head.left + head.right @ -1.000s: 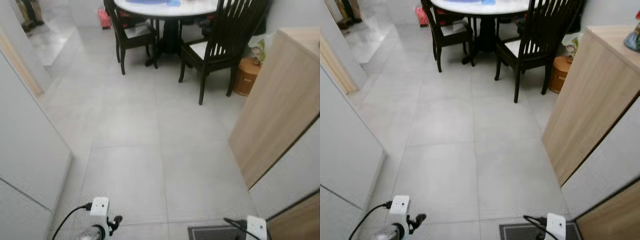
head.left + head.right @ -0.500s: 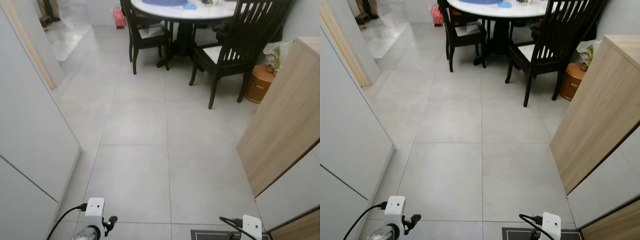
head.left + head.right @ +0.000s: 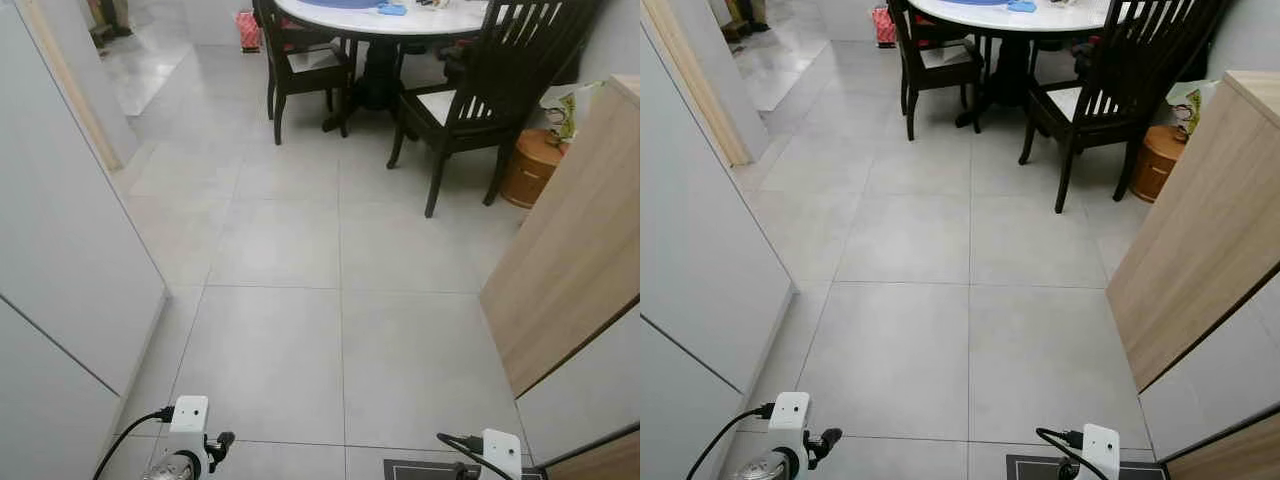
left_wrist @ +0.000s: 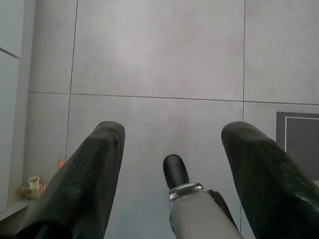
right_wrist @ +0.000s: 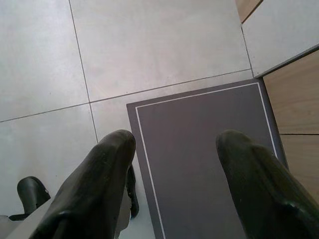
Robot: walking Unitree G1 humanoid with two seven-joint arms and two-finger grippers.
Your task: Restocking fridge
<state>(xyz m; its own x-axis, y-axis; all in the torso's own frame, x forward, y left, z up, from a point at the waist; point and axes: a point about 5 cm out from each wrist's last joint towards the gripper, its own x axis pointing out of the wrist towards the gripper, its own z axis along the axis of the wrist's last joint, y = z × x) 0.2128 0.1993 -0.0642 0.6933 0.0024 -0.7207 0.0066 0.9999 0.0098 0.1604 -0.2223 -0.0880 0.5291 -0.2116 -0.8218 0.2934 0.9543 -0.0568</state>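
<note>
progress on the restocking cannot be settled from this moment: no open fridge, shelf or grocery item is to be seen, and neither claw carries anything. that would fit the robot on its way to fetch goods as well as on its way back after putting some away, so i judge it to be between places rather than at either end of a carry.

left claw (image 4: 172, 144) hangs low over the grey tiled floor (image 3: 300, 330), its two black fingers (image 4: 94, 169) spread wide with nothing between them. right claw (image 5: 174, 149) is likewise spread and bare, hanging over a dark mat (image 5: 199, 164) with a thin pale border, which lies on the floor just beside a wooden cabinet front. where the fridge stands i cannot say for sure; the tall plain white panels (image 3: 60, 250) close on the robot's left could be appliance or cupboard doors, but no handle or seam tells which.

ahead lies an open stretch of tile. beyond it stands a round white worktop (image 3: 390, 15) on a dark pedestal, with dark wooden chairs (image 3: 470, 90) drawn up around it and a few small things on top, too small to name. a light wood cabinet (image 3: 570, 240) juts in along the robot's right, with a small round wooden tub (image 3: 530, 165) on the floor past its far end. to the far left a doorway (image 3: 130, 50) opens onto a brighter floor. the chairs and the cabinet corner are what would narrow any path forward.
</note>
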